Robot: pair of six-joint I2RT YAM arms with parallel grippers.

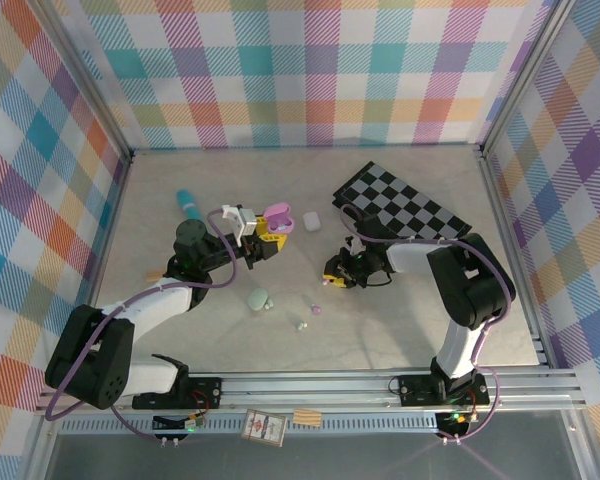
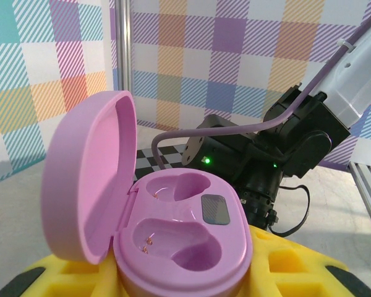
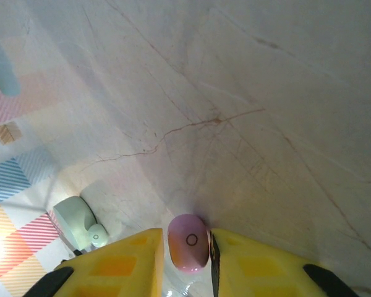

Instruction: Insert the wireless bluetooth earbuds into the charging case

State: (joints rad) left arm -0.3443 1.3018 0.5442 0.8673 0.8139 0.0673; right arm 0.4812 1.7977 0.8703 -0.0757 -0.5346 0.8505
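My left gripper (image 1: 265, 228) is raised above the table, its yellow fingers (image 2: 297, 260) shut on an open lilac charging case (image 2: 185, 229). The case's lid (image 2: 89, 179) is tipped back and both sockets are empty. My right gripper (image 3: 187, 247) is down at the tabletop with a lilac earbud (image 3: 188, 242) between its parted yellow fingertips. In the top view this gripper (image 1: 337, 275) sits right of centre. Another lilac earbud (image 1: 317, 310) and a pale one (image 1: 302, 325) lie loose nearer the front. A mint earbud (image 3: 98, 235) rests against a mint case (image 3: 74, 219).
A white case (image 1: 311, 220) lies beside the held lilac case. A teal object (image 1: 187, 205) lies at the back left. A black-and-white checkered mat (image 1: 400, 205) covers the back right. Checked walls enclose the table on three sides.
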